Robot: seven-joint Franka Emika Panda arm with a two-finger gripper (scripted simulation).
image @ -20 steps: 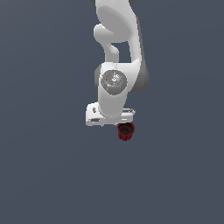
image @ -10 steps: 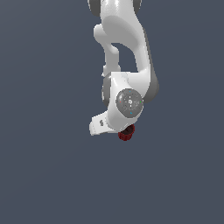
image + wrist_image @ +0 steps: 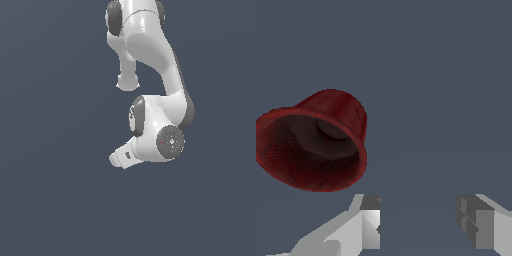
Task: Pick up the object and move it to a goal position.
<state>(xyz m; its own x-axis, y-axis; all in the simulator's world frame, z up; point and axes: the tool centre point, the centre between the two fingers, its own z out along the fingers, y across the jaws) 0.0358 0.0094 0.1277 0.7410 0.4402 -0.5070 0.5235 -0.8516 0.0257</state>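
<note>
Exterior view: white Panda arm (image 3: 150,55) w/ smooth rounded glossy links and dark grey joint bands, bent down over a flat, plain slate-grey ground (image 3: 55,200).
Wrist end: grey textured disc cap (image 3: 170,142) faces the camera; white hand block (image 3: 122,157) pokes toward the exterior view's left. Fingers and cup aren't visible from here, hidden behind the arm.
Wrist view: looks along the gripper (image 3: 418,220) at the same grey ground.
Cup shape: dark red cup (image 3: 313,145) stands upright on its base, wide flared rim toward the camera, narrower closed end pointing away; bell-like outline.
Cup texture: matte, mottled red outside; inside is a dark brown hollow w/ a shadowed round base.
Cup place: off to one side of the claw, beyond the fingertips, not between them; the rim's edge is near one finger (image 3: 368,220) but apart from it.
Claw: released, two blocky white-and-grey fingers spread wide, only bare ground in the gap, grasping nothing.
Finger shape: squared, faceted pads; grey inner faces, white outer faces.
Open room: ground is bare and even on all sides of cup and arm; no walls or edges seen in either view.
</note>
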